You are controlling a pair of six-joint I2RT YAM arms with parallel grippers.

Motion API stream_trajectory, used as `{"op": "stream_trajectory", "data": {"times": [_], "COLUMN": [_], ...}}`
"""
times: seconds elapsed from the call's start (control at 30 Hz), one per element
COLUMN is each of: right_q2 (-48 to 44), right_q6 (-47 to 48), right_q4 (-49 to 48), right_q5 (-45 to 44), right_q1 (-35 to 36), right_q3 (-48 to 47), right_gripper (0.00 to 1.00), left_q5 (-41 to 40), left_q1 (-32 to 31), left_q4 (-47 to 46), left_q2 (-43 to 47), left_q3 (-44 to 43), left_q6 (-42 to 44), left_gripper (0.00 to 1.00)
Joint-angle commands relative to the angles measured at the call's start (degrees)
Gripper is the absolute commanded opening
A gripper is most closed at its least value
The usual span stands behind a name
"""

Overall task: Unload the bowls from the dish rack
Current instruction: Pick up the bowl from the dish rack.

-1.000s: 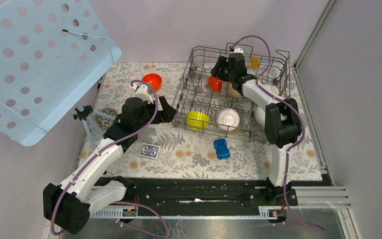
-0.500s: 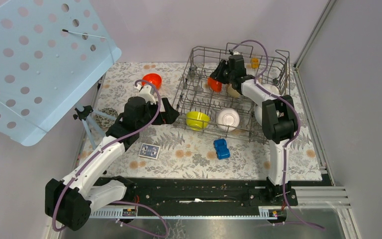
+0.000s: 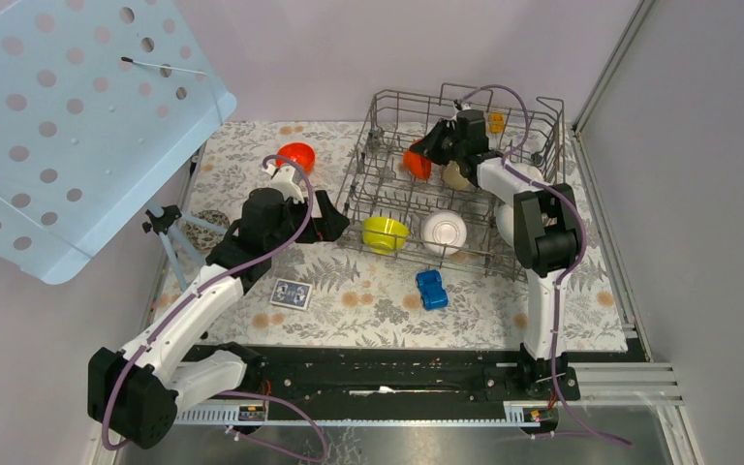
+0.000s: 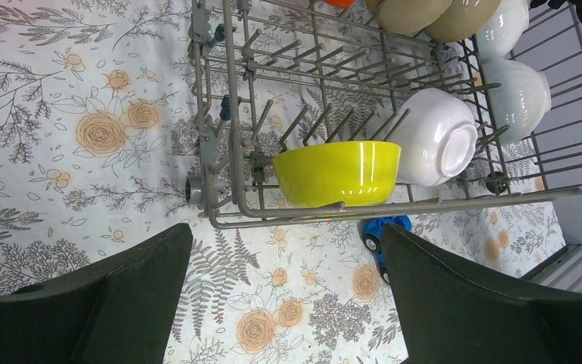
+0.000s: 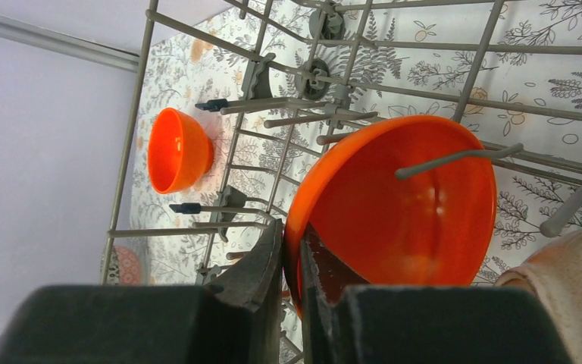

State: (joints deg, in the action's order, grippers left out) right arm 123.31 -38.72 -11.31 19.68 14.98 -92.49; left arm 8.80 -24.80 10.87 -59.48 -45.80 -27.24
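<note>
The grey wire dish rack [image 3: 354,184] stands at the back right of the floral mat. Inside it an orange-red bowl [image 3: 417,162] leans on its tines, and my right gripper [image 3: 428,147] is shut on its rim. In the right wrist view the gripper [image 5: 292,250] pinches that bowl [image 5: 409,205] with one finger inside and one outside. A yellow-green bowl [image 3: 385,232], a white bowl [image 3: 444,231] and a beige bowl [image 3: 456,176] also sit in the rack. A second orange-red bowl [image 3: 296,155] lies on the mat left of the rack. My left gripper [image 3: 334,218] hangs open and holds nothing, by the rack's near-left corner.
A blue toy car [image 3: 431,289] and a small card [image 3: 291,293] lie on the mat in front of the rack. A light-blue perforated panel [image 3: 68,116] overhangs the left side, with a small tripod [image 3: 170,232] under it. More white bowls [image 4: 519,91] fill the rack's right end.
My right gripper's fingers have closed onto the rim of the orange-red bowl in the rack. The left arm has barely moved, still open.
</note>
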Motion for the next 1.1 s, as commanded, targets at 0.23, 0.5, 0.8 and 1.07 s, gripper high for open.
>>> {"op": "stream_trajectory", "data": {"times": [0.23,0.5,0.8,1.07], "right_q2": [-6.7,-7.4,-8.2,-9.5], "right_q6": [-10.3,-18.5,-23.8,-25.0], "right_q4": [-17.0,-28.3,-35.2,-36.0], "right_q5": [8.6,11.9,13.4,14.2], "right_q1": [-3.6,-5.2,-5.9,-6.4], "right_q3": [7.6,10.9,12.2,12.2], "right_gripper": [0.00,0.00,0.00,0.00], "left_q5": [-1.0,-1.1,-1.4,-1.6], "left_q1": [0.0,0.0,0.0,0.0], "left_q4": [-0.5,-0.3,-0.3,-0.2], "left_q2": [0.5,0.5,0.5,0.7], "left_q3": [-1.6,-1.6,-1.6,-1.7], "left_q6": [0.4,0.4,0.5,0.5], "left_gripper": [0.99,0.99,0.99,0.99]}}
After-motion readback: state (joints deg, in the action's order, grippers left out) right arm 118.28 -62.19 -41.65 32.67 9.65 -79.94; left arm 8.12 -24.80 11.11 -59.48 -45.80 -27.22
